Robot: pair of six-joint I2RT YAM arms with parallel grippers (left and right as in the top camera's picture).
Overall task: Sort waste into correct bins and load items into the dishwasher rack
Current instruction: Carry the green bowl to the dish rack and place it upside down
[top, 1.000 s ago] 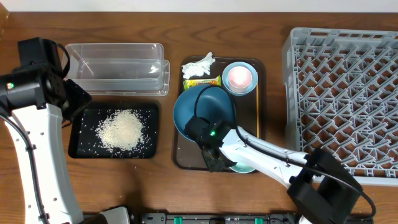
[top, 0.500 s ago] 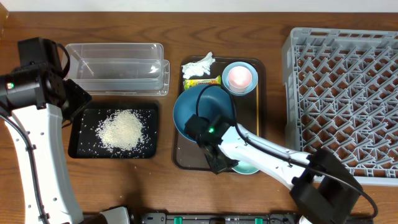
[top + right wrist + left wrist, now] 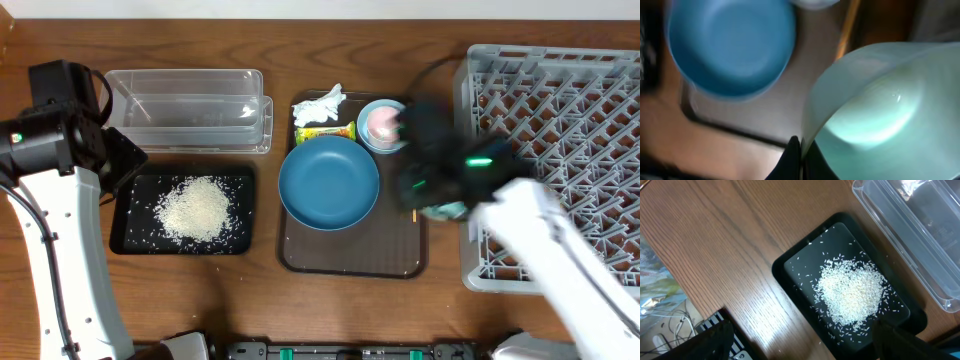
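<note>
From above, the right tool (image 3: 424, 190) shows as a dark blur just left of the rack (image 3: 560, 150). The mint-green bowl (image 3: 446, 210) is a pale smear under it, between the brown tray (image 3: 300, 262) and the rack's near wall. The dark blue bowl (image 3: 328, 182) sits on that tray. Behind it lie the tissue (image 3: 320, 103), the wrapper (image 3: 325, 131) and the light blue bowl (image 3: 372, 142), with the pink cup (image 3: 382, 122) apparently standing in it. Far left, the rice (image 3: 195, 207) lies heaped in the black tray (image 3: 125, 240), with the clear tub (image 3: 190, 108) just behind.

At the left wrist, the left tool (image 3: 802, 335) hangs spread wide over the black tray's near end, holding nothing.

At the right wrist, the right tool's fingers (image 3: 793, 155) are pressed together, pinching the mint-green bowl by its thin rim. The bowl hangs tilted, and the dark blue bowl is well off to one side.

A grip on one edge looks likely to let the bowl swing or slide free. If carried low, its hanging side could knock the rack's wall or snag on the pegs. The pink cup stands close to the path and could be clipped. The gap between tray and rack is narrow, but the rack holds no dishes and the space above it is open. The tabletop (image 3: 250, 300) in front is bare.
</note>
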